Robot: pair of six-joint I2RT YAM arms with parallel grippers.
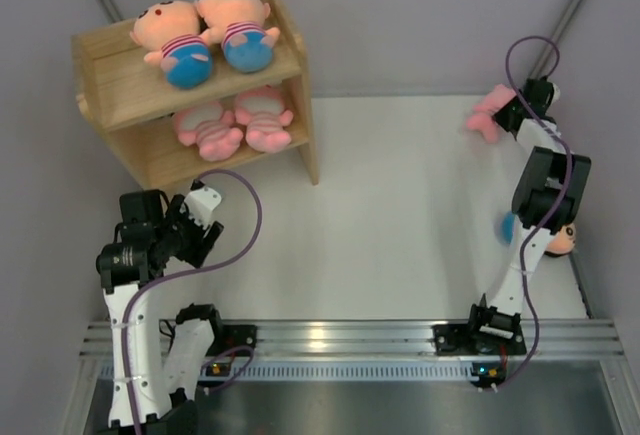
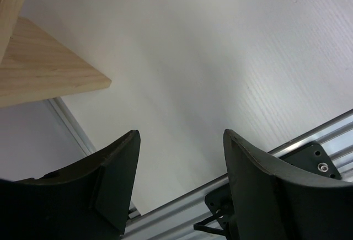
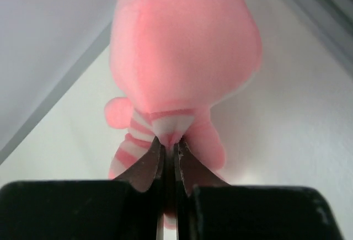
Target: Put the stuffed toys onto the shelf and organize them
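Note:
The wooden shelf (image 1: 125, 90) stands at the back left. Two peach dolls (image 1: 175, 40) (image 1: 238, 25) lie on its top tier and two pink pigs (image 1: 205, 127) (image 1: 265, 117) on the lower tier. My right gripper (image 1: 510, 115) is shut on a third pink pig (image 1: 485, 113) at the far right; in the right wrist view the gripper (image 3: 169, 143) pinches the striped body of the pig (image 3: 182, 58). A third peach doll (image 1: 560, 240) lies at the right edge, mostly hidden behind the right arm. My left gripper (image 1: 205, 217) is open and empty near the shelf's front; it also shows in the left wrist view (image 2: 182, 140).
The shelf's wooden corner (image 2: 49, 69) shows at the upper left of the left wrist view. An aluminium rail (image 1: 340, 335) with the arm bases runs along the near edge. Grey walls close in the back and sides.

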